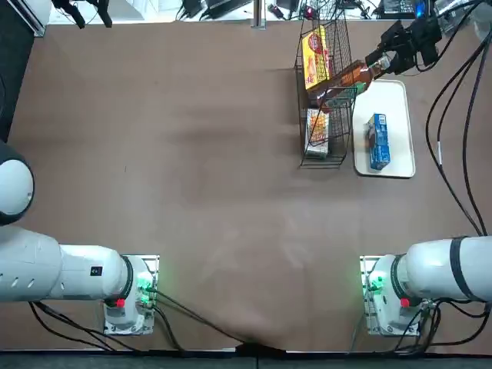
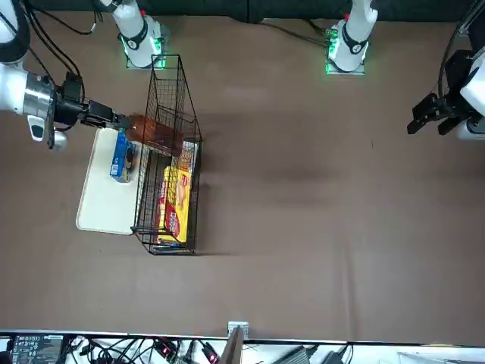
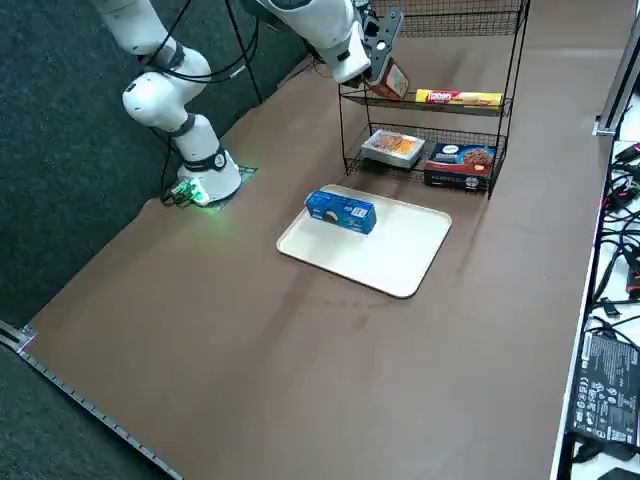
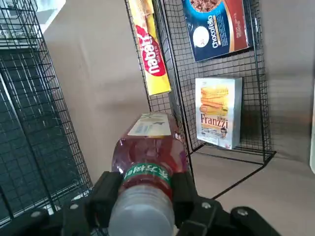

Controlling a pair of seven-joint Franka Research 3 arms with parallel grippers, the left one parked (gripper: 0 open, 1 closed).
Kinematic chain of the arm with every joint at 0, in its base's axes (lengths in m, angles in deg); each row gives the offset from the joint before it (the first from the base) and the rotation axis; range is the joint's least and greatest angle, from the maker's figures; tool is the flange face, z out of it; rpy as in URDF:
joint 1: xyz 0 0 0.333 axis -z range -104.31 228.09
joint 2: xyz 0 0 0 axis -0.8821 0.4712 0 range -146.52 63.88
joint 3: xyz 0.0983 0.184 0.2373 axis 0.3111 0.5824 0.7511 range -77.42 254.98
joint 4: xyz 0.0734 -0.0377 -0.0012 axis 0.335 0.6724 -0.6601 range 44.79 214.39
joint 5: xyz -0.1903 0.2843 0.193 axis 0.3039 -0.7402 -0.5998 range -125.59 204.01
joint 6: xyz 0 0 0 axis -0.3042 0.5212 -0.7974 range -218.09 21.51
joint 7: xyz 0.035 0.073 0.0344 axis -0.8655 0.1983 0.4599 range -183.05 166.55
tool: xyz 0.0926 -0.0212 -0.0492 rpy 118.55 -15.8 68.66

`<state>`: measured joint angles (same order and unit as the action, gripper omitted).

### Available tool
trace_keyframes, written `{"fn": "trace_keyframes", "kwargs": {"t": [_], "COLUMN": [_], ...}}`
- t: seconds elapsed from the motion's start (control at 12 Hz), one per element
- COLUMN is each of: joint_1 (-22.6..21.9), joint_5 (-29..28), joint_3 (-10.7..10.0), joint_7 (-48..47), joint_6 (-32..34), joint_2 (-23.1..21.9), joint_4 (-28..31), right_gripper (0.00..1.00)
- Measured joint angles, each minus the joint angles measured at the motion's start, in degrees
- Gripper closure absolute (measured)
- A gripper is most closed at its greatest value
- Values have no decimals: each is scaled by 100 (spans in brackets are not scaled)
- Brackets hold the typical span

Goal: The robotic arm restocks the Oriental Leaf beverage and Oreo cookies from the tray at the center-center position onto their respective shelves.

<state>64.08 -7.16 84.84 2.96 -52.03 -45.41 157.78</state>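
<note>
From here I see the right claw point(image 4: 146, 196) gripping the Oriental Leaf bottle point(image 4: 150, 152) near its cap point(image 4: 141, 214), one finger on either side. The bottle reaches into the wire rack point(image 1: 323, 100), over the bench point(image 1: 207, 184); whether it touches a shelf, I can't quite say. The Oreo box point(image 3: 341, 212) lies on the white tray point(image 3: 370, 245), just beside the rack. A yellow-red packet point(image 3: 458, 98) sits on a higher tier, while below are a white Franzzi box point(image 4: 218, 112) and a dark blue-and-red box point(image 3: 460, 166).
</note>
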Motion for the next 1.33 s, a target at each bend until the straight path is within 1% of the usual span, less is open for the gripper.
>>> {"fn": "trace_keyframes", "kwargs": {"t": [0.42,0.92,1.33], "joint_1": [-179,-474,-566], "joint_5": [-5,-11,-20], "joint_3": [12,18,17], "joint_7": [-150,-231,-232], "joint_6": [-117,-468,-654], "joint_2": [-25,-25,-25], "joint_4": [17,117,258], "right_gripper": [42,42,42]}}
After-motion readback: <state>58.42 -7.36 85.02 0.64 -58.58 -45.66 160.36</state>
